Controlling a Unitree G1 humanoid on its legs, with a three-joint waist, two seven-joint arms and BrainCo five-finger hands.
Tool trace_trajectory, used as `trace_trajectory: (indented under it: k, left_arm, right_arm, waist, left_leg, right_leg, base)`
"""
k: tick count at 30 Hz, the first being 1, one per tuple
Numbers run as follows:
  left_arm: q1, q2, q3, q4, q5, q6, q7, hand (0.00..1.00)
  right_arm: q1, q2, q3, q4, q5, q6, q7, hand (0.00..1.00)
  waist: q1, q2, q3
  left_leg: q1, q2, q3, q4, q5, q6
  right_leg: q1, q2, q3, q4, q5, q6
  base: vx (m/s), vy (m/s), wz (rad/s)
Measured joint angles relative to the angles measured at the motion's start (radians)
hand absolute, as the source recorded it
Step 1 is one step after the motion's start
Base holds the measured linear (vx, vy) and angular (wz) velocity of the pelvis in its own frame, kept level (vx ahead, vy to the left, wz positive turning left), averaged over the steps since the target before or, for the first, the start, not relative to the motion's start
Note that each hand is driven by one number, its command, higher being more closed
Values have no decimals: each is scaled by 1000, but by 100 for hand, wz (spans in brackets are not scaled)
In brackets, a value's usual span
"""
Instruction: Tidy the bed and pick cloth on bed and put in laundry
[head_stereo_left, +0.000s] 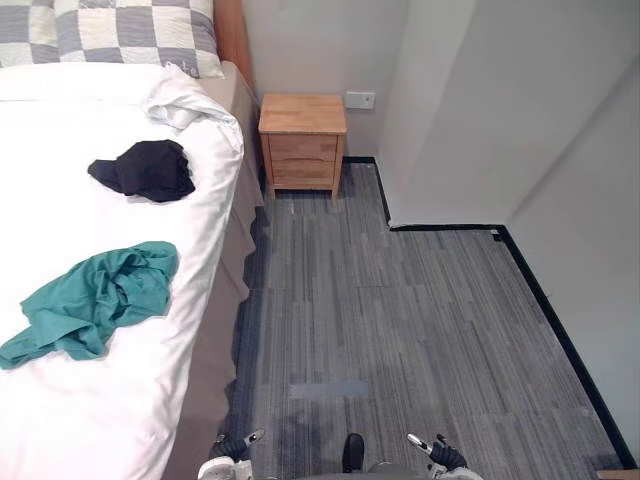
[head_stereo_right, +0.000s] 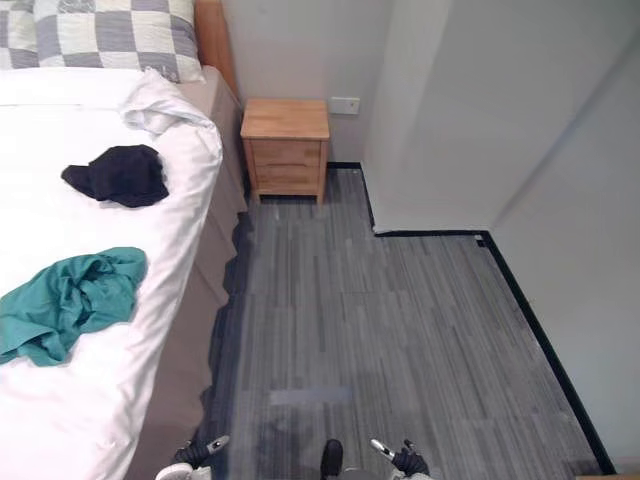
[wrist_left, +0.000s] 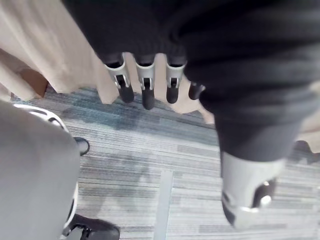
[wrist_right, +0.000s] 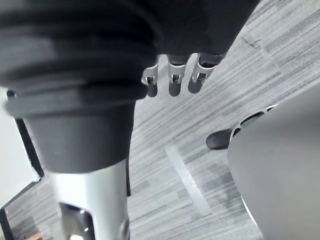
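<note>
The crumpled teal cloth (head_stereo_left: 95, 300) lies on the white-sheeted bed (head_stereo_left: 90, 420), its length slanting toward the bed's edge, ahead and left of the left hand (wrist_left: 144, 85), the nearer one. A bunched black cloth (head_stereo_left: 148, 170) sits farther up the bed. The left hand and the right hand (wrist_right: 172, 80) hang relaxed and empty.

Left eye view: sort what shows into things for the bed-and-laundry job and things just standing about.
For the job:
white-sheeted bed
rumpled white duvet fold
crumpled teal cloth
crumpled black cloth

Just standing about:
small wooden nightstand with drawers
white wall socket
</note>
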Motion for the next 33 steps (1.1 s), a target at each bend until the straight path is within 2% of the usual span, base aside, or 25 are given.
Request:
trace_trajectory:
  k: [1, 2, 3, 5, 8, 9, 10, 12, 15, 16, 17, 18, 19, 20, 21, 22, 23, 24, 25, 27, 29, 30, 31, 32, 33]
  left_arm:
    - [-1, -13, 31, -12, -7, -6, 0, 0]
    - [-2, -20, 41, -14, -11, -8, -2, 0]
    - [-2, -29, 50, -23, -30, -17, -27, 0]
    - [-1, -29, 50, -23, -30, -25, -42, 0]
    - [22, -29, 50, -24, -36, -55, -49, 0]
    - [29, -30, 49, -22, -43, -58, -49, 0]
    - [47, -33, 49, -21, -49, -69, -48, 0]
    - [63, -34, 50, -20, -49, -74, -47, 0]
    - [107, -34, 52, -18, -55, -74, -46, 0]
    - [110, -17, 52, -19, -70, -73, -42, 0]
    - [109, 7, 51, -22, -69, -72, -42, 0]
    - [112, 12, 51, -22, -69, -71, -41, 0]
    - [94, 16, 52, -17, -66, -69, -41, 0]
    - [86, 15, 50, -20, -64, -70, -41, 0]
    - [83, 20, 50, -24, -55, -72, -40, 0]
    - [79, 29, 44, -23, -40, -70, -38, 0]
    - [81, 33, 37, -23, -35, -70, -37, 0]
    - [77, 35, 31, -23, -28, -70, -36, 0]
    - [70, 35, 32, -23, -28, -70, -35, 0]
    - [34, 31, 40, -24, -29, -65, -19, 0]
    - [20, 24, 68, -24, -29, -57, -17, 0]
    - [15, 18, 95, -24, -28, -47, -17, 0]
    - [14, 11, 111, -23, -28, -43, -16, 0]
    - [20, -16, 135, -24, -28, -42, -16, 0]
    - [25, -18, 136, -26, -28, -41, -15, 0]
  right_arm:
    - [1, -15, 3, -1, -5, 13, 0, 0]
    - [0, -21, 7, -5, -5, 19, 1, 0]
    - [-13, -31, 22, -7, -12, 26, 2, 0]
    - [-27, -33, 20, -7, -13, 29, 2, 0]
    - [-42, -27, 20, -7, -14, 30, 4, 0]
    - [-47, -34, 19, -5, -16, 30, 8, 0]
    - [-45, -46, 17, 2, -15, 22, 21, 0]
    - [-46, -56, 17, 2, -14, 19, 33, 0]
    - [-17, -85, 13, 15, -28, 26, 59, 0]
    - [-19, -84, 0, 33, -53, 35, 75, 0]
    - [-20, -70, -12, 53, -55, 38, 88, 0]
    - [-8, -69, -23, 63, -55, 36, 97, 0]
    - [-21, -67, -46, 83, -56, 30, 111, 0]
    - [-26, -64, -61, 91, -56, 30, 117, 0]
    - [-24, -56, -60, 102, -58, 31, 123, 0]
    - [-21, -48, -60, 105, -74, 31, 131, 0]
    - [-21, -47, -59, 104, -83, 31, 135, 0]
    - [-20, -46, -59, 96, -92, 27, 140, 0]
    - [-20, -49, -61, 90, -90, 25, 142, 0]
    - [-19, -57, -62, 77, -89, 19, 138, 0]
    - [-1, -42, -73, 51, -82, 19, 129, 0]
    - [22, -25, -79, 24, -72, 14, 123, 0]
    - [26, -17, -79, 12, -63, 13, 119, 0]
    - [41, -12, -77, 4, -52, 17, 112, 0]
    - [41, -10, -77, 0, -50, 21, 109, 0]
  waist:
    - [1, 16, 10]
    - [2, 16, 18]
    - [12, 29, 42]
    - [12, 37, 50]
    - [20, 26, 61]
    - [20, 31, 66]
    - [20, 34, 71]
    - [21, 38, 76]
    - [22, 58, 80]
    - [25, 26, 70]
    - [35, -42, 41]
    - [38, -63, 24]
    - [44, -69, 26]
    - [38, -64, 28]
    - [38, -65, 34]
    - [36, -63, 43]
    - [37, -57, 48]
    - [32, -33, 61]
    - [27, -26, 65]
    - [23, 3, 84]
    - [25, -3, 84]
    - [26, -22, 83]
    - [26, -31, 84]
    - [26, -41, 81]
    - [27, -43, 77]
  left_leg:
    - [-99, 44, -63, 205, 129, 94]
    - [-142, 55, -96, 284, 205, 120]
    - [-202, 36, -165, 371, 166, 99]
    - [-240, 1, -179, 354, 124, 73]
    - [-253, -122, -128, 24, 82, 52]
    - [-252, -155, -109, -141, 104, 54]
    - [-252, -186, -100, -362, 189, 56]
    - [-253, -183, -100, -482, 246, 63]
    - [-259, -151, -93, -565, 327, 120]
    - [-289, -167, -70, -503, 418, 192]
    - [-305, -223, -38, -457, 373, 228]
    - [-305, -242, -28, -461, 327, 216]
    - [-303, -272, -27, -460, 290, 232]
    - [-285, -285, -37, -467, 278, 245]
    - [-245, -303, -55, -477, 248, 236]
    - [-176, -316, -68, -485, 209, 227]
    - [-142, -318, -75, -491, 192, 224]
    - [-68, -314, -104, -509, 157, 216]
    - [-39, -307, -118, -517, 144, 216]
    - [40, -278, -178, -548, 98, 205]
    - [68, -262, -210, -546, 68, 172]
    - [93, -266, -239, -524, 34, 147]
    - [119, -267, -258, -503, 0, 134]
    - [162, -263, -300, -465, -62, 113]
    - [176, -258, -308, -456, -84, 106]
  right_leg:
    - [14, 6, 16, 27, -25, -21]
    - [29, 6, 36, 37, -39, -32]
    - [58, 3, 62, 58, -69, -52]
    - [88, -5, 87, 59, -73, -43]
    - [166, -32, 132, 40, -92, -15]
    - [191, -32, 141, 33, -105, 3]
    - [224, -25, 154, 20, -126, 12]
    - [249, -14, 166, 22, -166, 14]
    - [301, 10, 195, 84, -307, 37]
    - [285, -29, 200, 138, -376, 51]
    - [259, -102, 188, 173, -406, 69]
    - [236, -128, 188, 221, -398, 91]
    - [143, -158, 186, 427, -383, 137]
    - [74, -185, 178, 595, -332, 218]
    - [10, -216, 168, 754, -269, 252]
    - [-31, -235, 157, 868, -268, 245]
    - [-44, -234, 157, 886, -276, 237]
    - [-84, -226, 124, 868, -305, 230]
    - [-106, -218, 102, 832, -314, 219]
    - [-207, -188, 18, 573, -290, 190]
    - [-246, -177, 4, 313, -175, 178]
    - [-263, -184, 40, 163, -91, 194]
    - [-266, -191, 72, 120, -57, 197]
    - [-258, -195, 111, 116, -30, 172]
    - [-252, -194, 115, 123, -26, 158]
  base:
    - [189, -123, -19]
    - [251, -44, -47]
    - [255, -41, -49]
    - [246, -45, -53]
    - [363, -18, -45]
    - [351, 58, -36]
    - [291, 58, -35]
    - [242, 102, -33]
    - [360, 237, -17]
    - [415, 281, -3]
    - [442, 284, -11]
    - [551, 218, -6]
    - [584, 216, 10]
    - [603, 213, 29]
    - [461, 206, 37]
    - [451, 193, 24]
    - [627, 233, 29]
    - [498, 150, 32]
    - [567, 129, 54]
    - [505, 25, 77]
    - [495, -37, 74]
    - [553, -112, 71]
    - [729, -203, 97]
    - [852, -303, 77]
    - [940, -367, 89]
